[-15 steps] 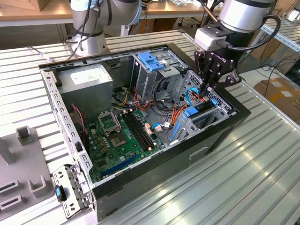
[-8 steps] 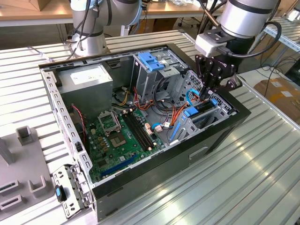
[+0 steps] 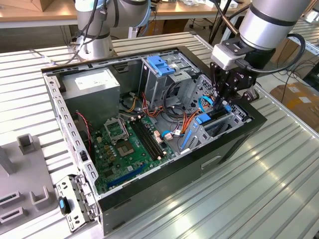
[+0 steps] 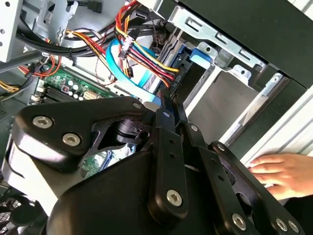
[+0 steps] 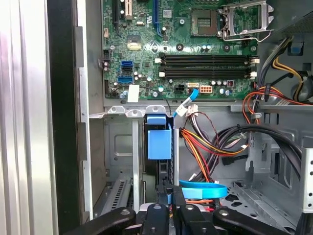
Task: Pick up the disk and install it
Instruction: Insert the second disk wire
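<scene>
Ribbed silver metal worktop is carrying an open black computer case. Grey power-supply box is sitting at the case's far left corner, green motherboard lying mid-floor. At the case's right edge, black gripper is pressing down on the blue-railed grey disk, standing edgewise in its bay.

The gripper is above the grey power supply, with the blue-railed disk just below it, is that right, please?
Not quite: the gripper is above the drive bay, away from the power supply, as the exterior view shows; the blue-railed disk is just below it.
</scene>
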Robot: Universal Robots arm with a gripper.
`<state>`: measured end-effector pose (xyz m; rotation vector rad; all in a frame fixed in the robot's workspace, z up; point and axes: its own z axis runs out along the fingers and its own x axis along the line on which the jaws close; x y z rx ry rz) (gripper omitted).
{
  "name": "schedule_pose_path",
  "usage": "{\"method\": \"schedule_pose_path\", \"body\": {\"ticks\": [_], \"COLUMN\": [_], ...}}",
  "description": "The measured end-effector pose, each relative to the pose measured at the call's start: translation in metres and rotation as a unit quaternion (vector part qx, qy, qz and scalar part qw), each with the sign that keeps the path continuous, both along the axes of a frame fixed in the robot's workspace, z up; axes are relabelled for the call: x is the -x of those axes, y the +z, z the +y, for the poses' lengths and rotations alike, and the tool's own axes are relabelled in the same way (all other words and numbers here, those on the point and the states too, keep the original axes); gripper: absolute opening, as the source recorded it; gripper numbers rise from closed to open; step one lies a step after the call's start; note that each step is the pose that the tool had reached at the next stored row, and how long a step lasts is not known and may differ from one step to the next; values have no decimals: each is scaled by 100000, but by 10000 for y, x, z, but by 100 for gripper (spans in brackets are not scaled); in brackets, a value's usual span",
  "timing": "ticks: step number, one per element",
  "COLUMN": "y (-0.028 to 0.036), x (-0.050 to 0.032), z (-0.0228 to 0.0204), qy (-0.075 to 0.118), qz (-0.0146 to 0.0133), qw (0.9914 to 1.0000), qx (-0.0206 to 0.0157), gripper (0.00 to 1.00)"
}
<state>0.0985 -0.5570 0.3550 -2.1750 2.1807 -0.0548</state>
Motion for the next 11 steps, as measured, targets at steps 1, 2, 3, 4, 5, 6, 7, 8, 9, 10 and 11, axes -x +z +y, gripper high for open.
{"method": "schedule_pose_path", "body": {"ticks": [1, 2, 3, 4, 5, 6, 7, 8, 9, 10, 11], "y": [-11, -22, -26, -27, -30, -34, -36, -39, -41, -44, -46], "x": [0, 0, 0, 0, 0, -1, -3, -5, -7, -9, -9], "z": [0, 0, 0, -1, -1, -1, -1, -1, -2, -2, -3], "qy": [-29, -62, -73, -76, -77, -78, -85, -102, -121, -142, -151], "qz": [0, 0, 1, 2, 3, 4, 3, 3, 3, 2, 3], "qw": [100000, 100000, 100000, 100000, 100000, 100000, 100000, 100000, 99999, 99999, 99999], "qx": [-192, -276, -285, -278, -282, -296, -297, -298, -297, -300, -300], "gripper": [16, 16, 16, 16, 16, 16, 16, 16, 16, 16, 16]}}
